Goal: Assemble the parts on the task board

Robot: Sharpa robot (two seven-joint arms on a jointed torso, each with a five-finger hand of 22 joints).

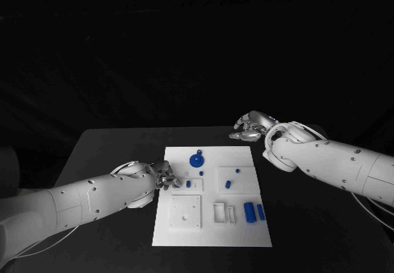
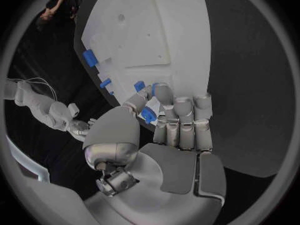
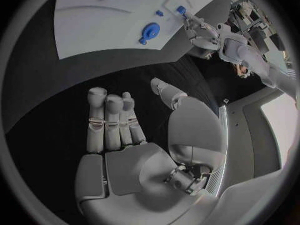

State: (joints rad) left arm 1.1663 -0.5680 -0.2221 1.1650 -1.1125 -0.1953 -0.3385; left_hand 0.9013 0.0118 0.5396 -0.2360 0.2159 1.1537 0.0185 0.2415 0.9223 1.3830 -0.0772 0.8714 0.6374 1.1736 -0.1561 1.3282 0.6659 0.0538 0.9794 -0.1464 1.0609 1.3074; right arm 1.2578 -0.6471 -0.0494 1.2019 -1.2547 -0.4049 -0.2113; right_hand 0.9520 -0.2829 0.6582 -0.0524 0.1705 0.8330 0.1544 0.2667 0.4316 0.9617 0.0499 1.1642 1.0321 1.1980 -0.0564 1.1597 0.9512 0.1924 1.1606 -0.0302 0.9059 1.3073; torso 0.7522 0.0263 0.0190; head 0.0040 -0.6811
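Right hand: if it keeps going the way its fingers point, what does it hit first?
Probably bare black table, then the far edge of the white task board. The right hand is empty, fingers aimed at the board, with the round blue part just beyond that edge. Its height above the table is unclear.

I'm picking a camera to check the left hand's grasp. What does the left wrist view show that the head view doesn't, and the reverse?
Left wrist view alone: a small blue part pinched between the left hand's thumb and a finger at the task board's edge.
Head view more clearly: the round blue part, the two blue cylinders at the board's near right, and the right hand off the board, holding nothing.
Both: the white board and the left hand at its edge.
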